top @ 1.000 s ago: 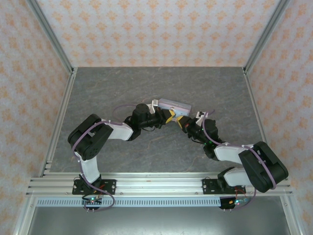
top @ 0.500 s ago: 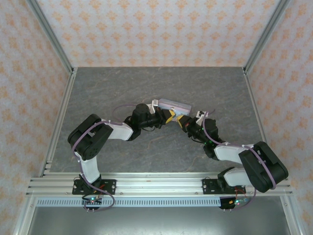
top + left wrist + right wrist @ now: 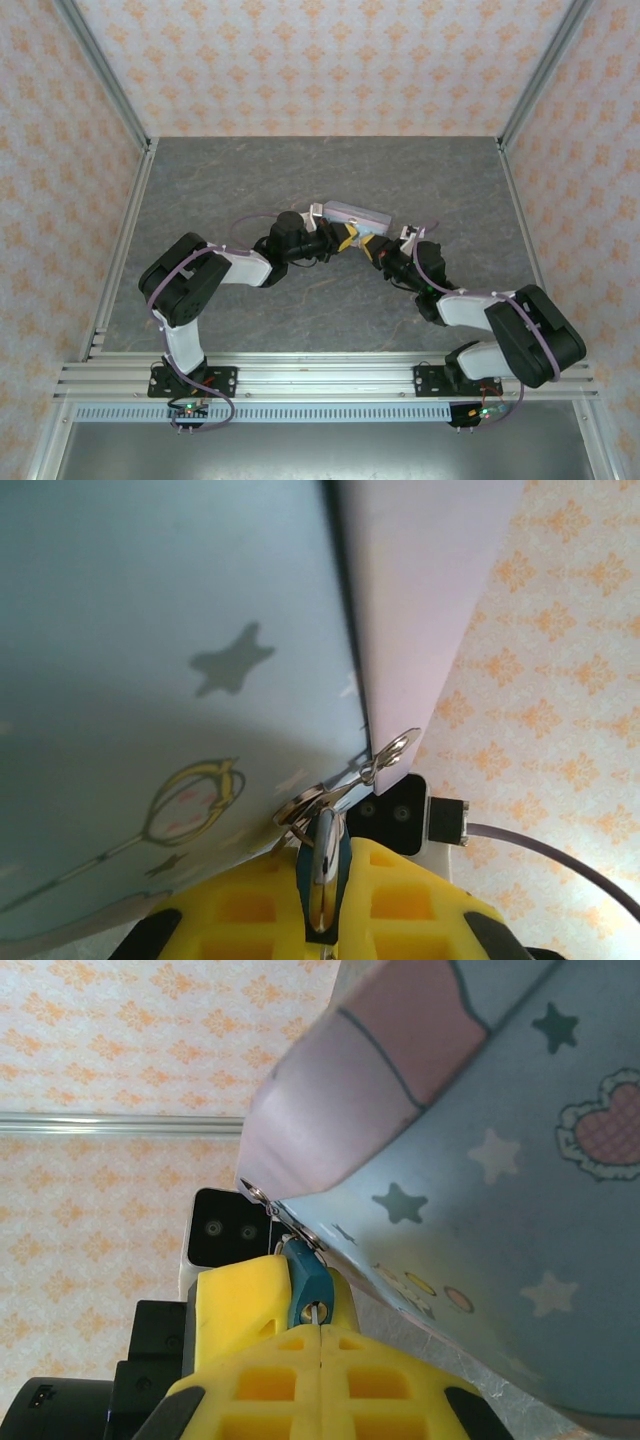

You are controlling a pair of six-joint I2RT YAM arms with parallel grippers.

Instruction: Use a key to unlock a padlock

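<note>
Padlock (image 3: pixel 338 852) between fingers of left gripper (image 3: pixel 322 880)

Bright and even from overhead in the top view, with only faint, soft shadows on the grey desk (image 3: pixel 200 190) and no glare; sharp throughout, with slight stretching toward the corners. From the wrists, dimmer and bluish across the shaded face of the tin (image 3: pixel 150 610), brighter and a little washed out on the patterned wall (image 3: pixel 560 630), soft-focused nearest the lens.
</note>
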